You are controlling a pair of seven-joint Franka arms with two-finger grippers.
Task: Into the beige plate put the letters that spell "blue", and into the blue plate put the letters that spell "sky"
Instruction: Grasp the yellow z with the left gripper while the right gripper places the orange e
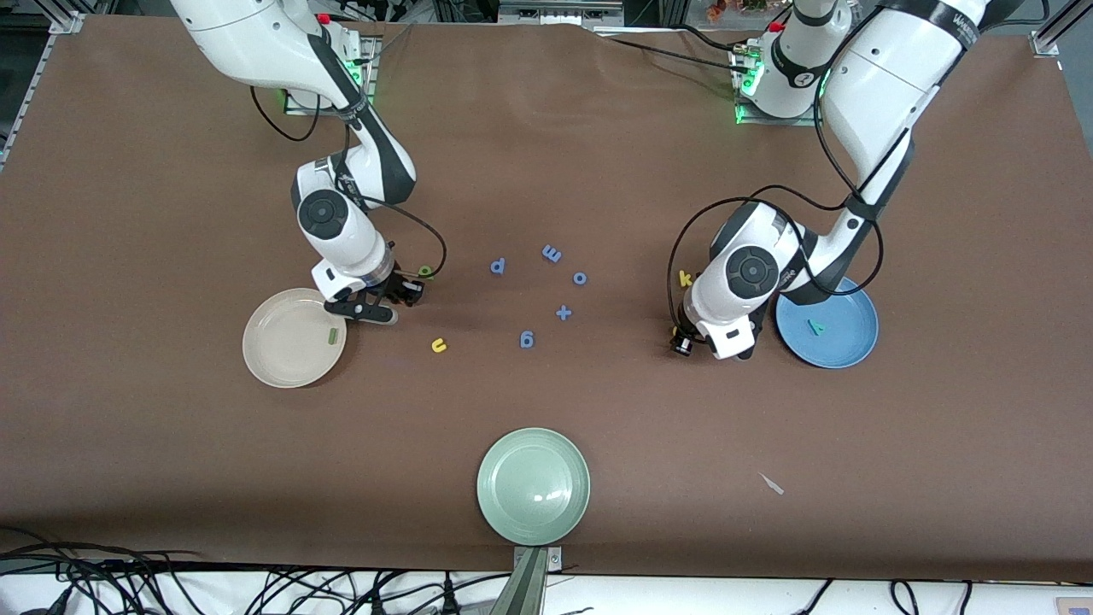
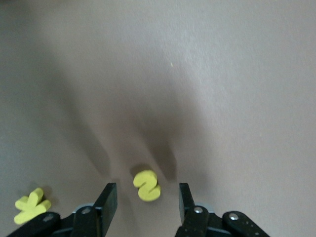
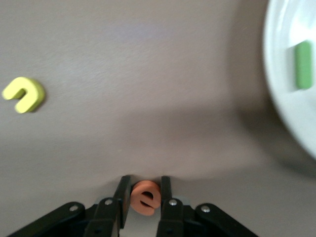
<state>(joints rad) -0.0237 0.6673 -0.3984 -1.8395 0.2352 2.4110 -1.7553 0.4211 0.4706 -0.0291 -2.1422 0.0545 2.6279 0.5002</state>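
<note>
Brown table cloth [image 1: 598, 444], cream-beige plate [image 1: 282, 350] with green l [image 1: 333, 336], medium-blue plate [image 1: 845, 342] with teal y [image 1: 817, 325], pale green plate [image 1: 534, 487], yellow u [image 1: 439, 345], yellow k [image 1: 685, 278], yellow s [image 2: 146, 185], orange e [image 3: 145, 198], blue plus sign [image 1: 564, 313]

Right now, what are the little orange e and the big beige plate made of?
The orange e looks like soft matte foam: thick, rounded edges, no shine, pinched between the right gripper fingers. The beige plate looks like smooth hard plastic or glazed ceramic, with an even cream surface and a raised rim; I can't tell which.
</note>
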